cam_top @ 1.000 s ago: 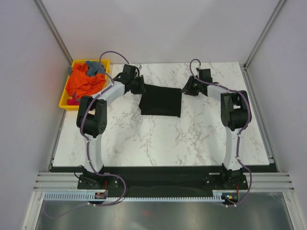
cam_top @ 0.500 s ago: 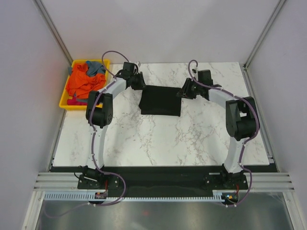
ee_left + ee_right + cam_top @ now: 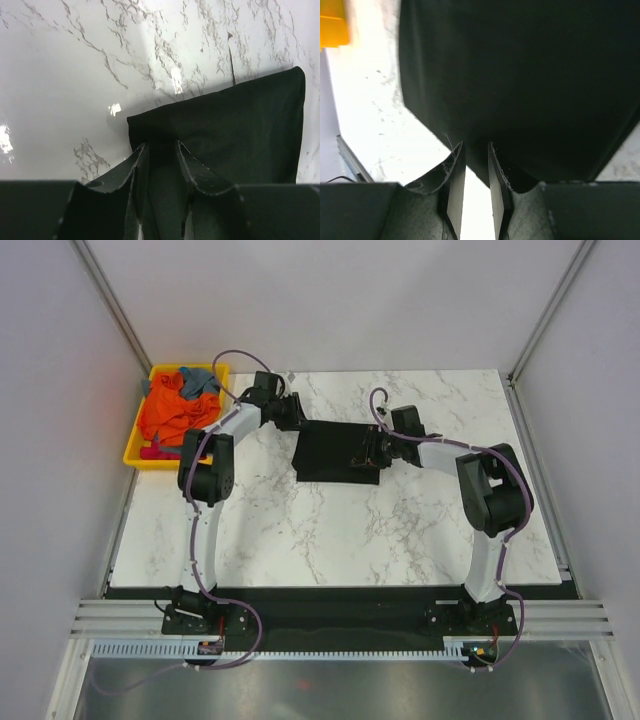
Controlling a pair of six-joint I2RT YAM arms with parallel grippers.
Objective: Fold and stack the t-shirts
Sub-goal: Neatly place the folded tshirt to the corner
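A folded black cloth t-shirt (image 3: 335,452) is seen lying just past the centre of a white marble-patterned table (image 3: 330,530), toward 12 o'clock. Crumpled orange and grey-blue t-shirts (image 3: 175,412) are heaped in a yellow plastic tray (image 3: 133,452) at 10 o'clock, and the left arm is stretched between tray and shirt. The left gripper (image 3: 160,147), at the shirt's 10 o'clock corner, is shown with fingers parted over the black cloth only by its wrist camera; the right gripper (image 3: 472,147), at the 3 o'clock edge, is pictured with fingers narrowly parted astride that edge, and whether cloth is clamped cannot be told.

Yellow tray (image 3: 133,452) far left, open marble tabletop (image 3: 330,530) nearside
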